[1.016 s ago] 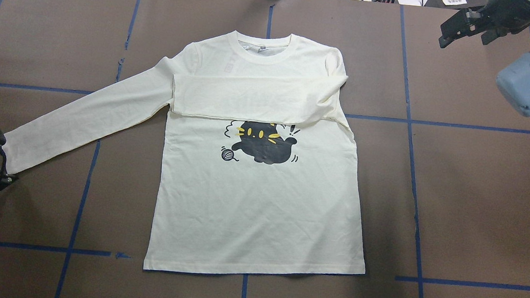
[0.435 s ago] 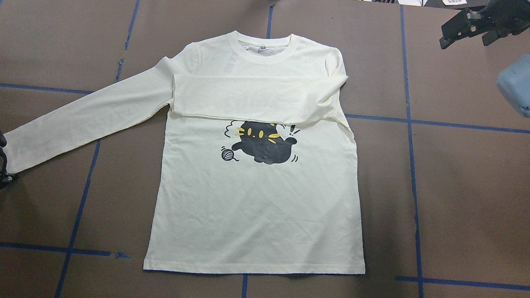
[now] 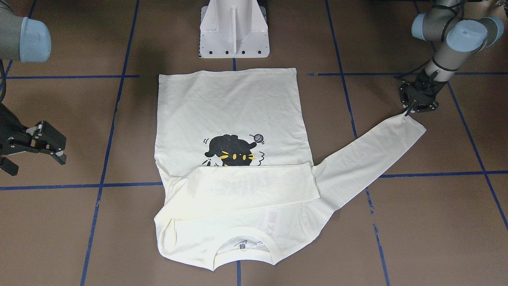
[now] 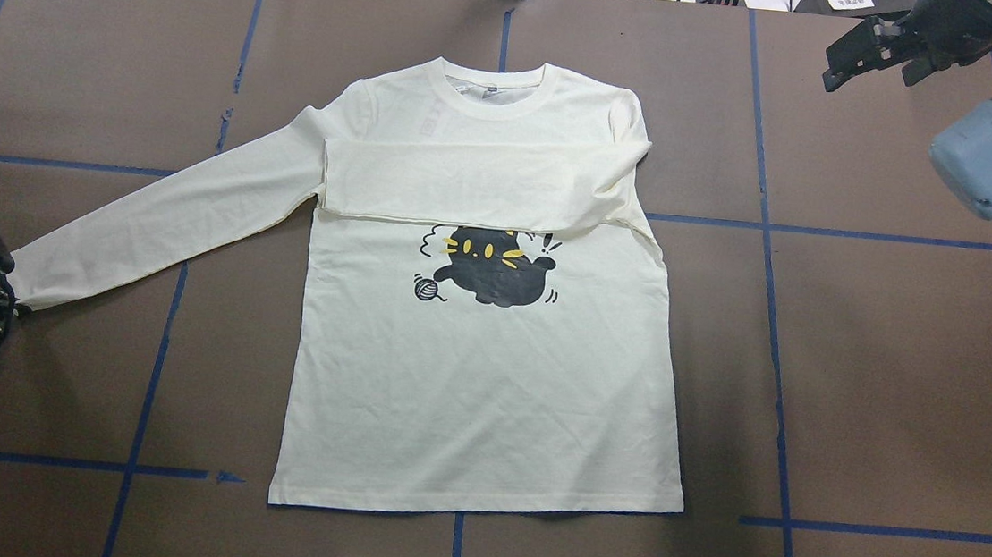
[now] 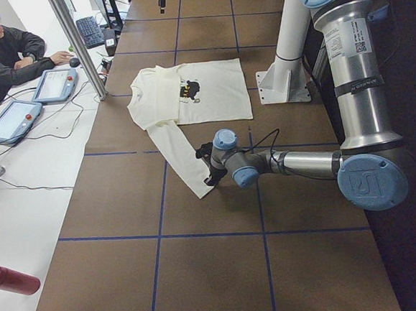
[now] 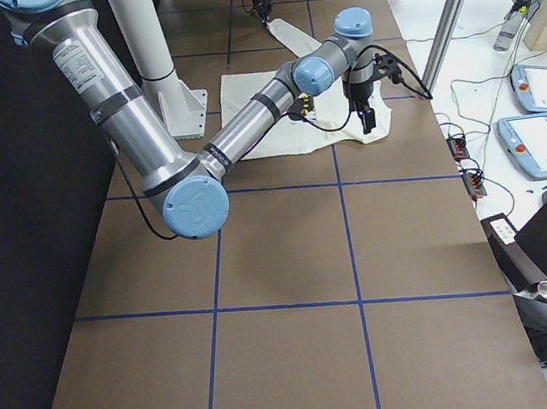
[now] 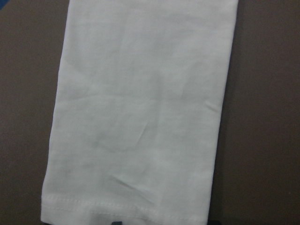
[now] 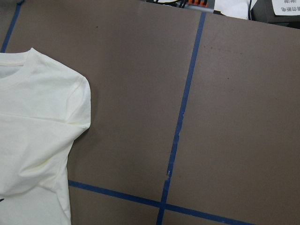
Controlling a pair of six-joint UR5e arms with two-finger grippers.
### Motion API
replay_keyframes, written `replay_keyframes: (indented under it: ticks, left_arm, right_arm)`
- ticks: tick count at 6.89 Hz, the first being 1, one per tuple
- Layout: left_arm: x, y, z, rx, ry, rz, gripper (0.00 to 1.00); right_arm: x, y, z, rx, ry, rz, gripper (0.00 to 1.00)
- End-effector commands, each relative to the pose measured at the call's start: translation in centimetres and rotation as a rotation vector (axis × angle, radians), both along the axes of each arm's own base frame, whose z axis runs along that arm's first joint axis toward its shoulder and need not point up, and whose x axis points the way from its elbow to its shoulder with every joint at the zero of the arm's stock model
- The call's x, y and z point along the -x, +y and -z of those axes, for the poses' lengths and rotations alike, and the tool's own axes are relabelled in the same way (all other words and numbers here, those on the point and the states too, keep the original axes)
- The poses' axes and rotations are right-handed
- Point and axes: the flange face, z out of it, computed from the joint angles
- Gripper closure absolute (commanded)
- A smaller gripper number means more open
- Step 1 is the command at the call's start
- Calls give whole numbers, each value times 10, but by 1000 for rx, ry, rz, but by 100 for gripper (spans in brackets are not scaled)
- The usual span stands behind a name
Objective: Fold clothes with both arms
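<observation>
The cream long-sleeved shirt (image 4: pixel 487 385) lies flat, print side up, with the black cat print (image 4: pixel 493 265) showing. One sleeve (image 4: pixel 468 186) is folded across the chest and hides the lettering. The other sleeve (image 4: pixel 169 214) stretches out towards my left gripper (image 4: pixel 8 309), which is low at the table and shut on a corner of the cuff (image 3: pixel 410 121). The left wrist view shows the cuff hem (image 7: pixel 126 208) right at the fingers. My right gripper (image 4: pixel 829 67) is open and empty, raised beyond the shirt's far right shoulder; it also shows in the front view (image 3: pixel 63 150).
The white pedestal base (image 3: pixel 233 29) stands at the shirt's hem side. Blue tape lines (image 4: pixel 778 339) cross the brown table. An operator (image 5: pixel 5 52) sits at a side desk with tablets (image 5: pixel 55 85). A red cylinder (image 5: pixel 12 279) lies on that desk.
My left gripper has closed on the cuff, and the cuff's near corner has moved with it. The right gripper has barely moved.
</observation>
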Motion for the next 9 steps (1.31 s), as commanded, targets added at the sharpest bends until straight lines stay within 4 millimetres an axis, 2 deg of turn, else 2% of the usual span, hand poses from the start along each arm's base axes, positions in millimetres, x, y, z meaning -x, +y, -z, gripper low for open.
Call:
replay_keyframes:
  ticks: [1,2,3,4,5,7,8,9]
  left_arm:
    - [8,-5,26,-34,34,22,100]
    - [40,-33,39,-56,50,117,100]
    - [56,-68,65,-96,82,191,100]
    - [64,-94,85,-109,92,234,100]
    - [63,-142,132,-94,79,280,100]
    - [37,-195,220,-15,129,372,100]
    - [21,-220,287,62,168,447,100]
    - [-1,-229,353,158,276,583,100]
  right_arm:
    - [0,0,-1,2,-1,1,0]
    - [0,1,-6,7,2,7,0]
    - [-4,1,-12,11,6,9,0]
    - [-13,-2,-19,-12,22,32,0]
    - [-33,-3,-40,-30,47,59,0]
    - [-78,4,-84,-48,91,122,0]
    - [-94,7,-94,-40,90,109,0]
    - [-97,9,-98,-36,89,105,0]
